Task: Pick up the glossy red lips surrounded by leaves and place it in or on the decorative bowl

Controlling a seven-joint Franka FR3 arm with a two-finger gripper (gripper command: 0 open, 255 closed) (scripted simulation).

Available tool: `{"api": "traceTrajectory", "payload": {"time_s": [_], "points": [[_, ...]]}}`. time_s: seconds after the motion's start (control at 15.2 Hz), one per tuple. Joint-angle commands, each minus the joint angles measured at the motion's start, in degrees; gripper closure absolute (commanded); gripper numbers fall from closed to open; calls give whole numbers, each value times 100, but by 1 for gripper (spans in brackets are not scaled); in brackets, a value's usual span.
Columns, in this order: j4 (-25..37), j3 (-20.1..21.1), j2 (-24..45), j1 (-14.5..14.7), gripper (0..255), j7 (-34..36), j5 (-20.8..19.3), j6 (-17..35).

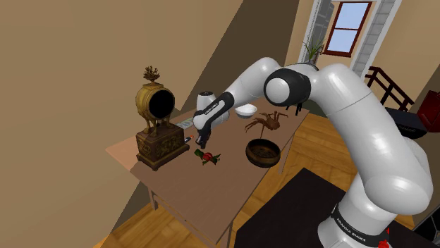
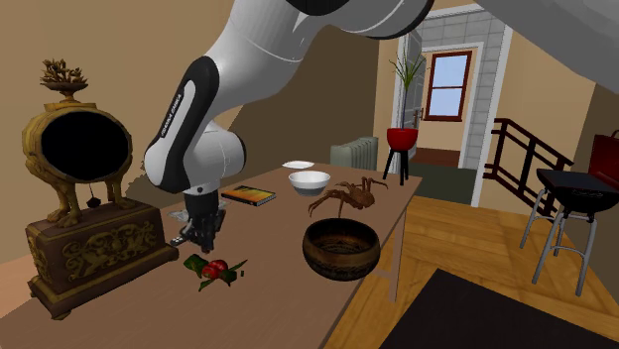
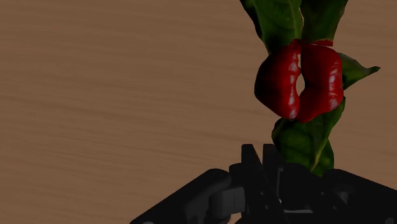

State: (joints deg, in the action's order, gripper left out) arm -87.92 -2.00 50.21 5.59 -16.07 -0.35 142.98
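Wrist view: red lips (image 3: 299, 79) lie just beyond pincer (image 3: 262, 160)

red lips (image 3: 299, 79), grn leaves (image 3: 280, 19), brn bowl (image 2: 340, 253)

We find the glossy red lips ringed by green leaves (image 2: 213, 268) lying flat on the wooden table (image 2: 149, 317), well apart from the dark carved round bowl (image 2: 340, 262) upright to the second exterior view's right.

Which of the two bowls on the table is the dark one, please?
The dark brown bowl in front of the crab-like figure, with a patterned wall; the other is a plain white bowl.
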Motion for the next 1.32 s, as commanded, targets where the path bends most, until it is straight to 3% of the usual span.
{"api": "traceTrajectory", "payload": {"time_s": [0.0, 0.33, 0.4, 0.86, 1.25], "points": [[0, 0, 0, 0, 255, 0, 0, 0], [0, 0, 0, 0, 255, 0, 0, 0], [0, 0, 0, 0, 0, 0, 0, 0], [-2258, 754, -1218, -856, 0, -1644, 177, 893], [-2070, 731, -784, -814, 0, -1627, 151, 1140]]}}
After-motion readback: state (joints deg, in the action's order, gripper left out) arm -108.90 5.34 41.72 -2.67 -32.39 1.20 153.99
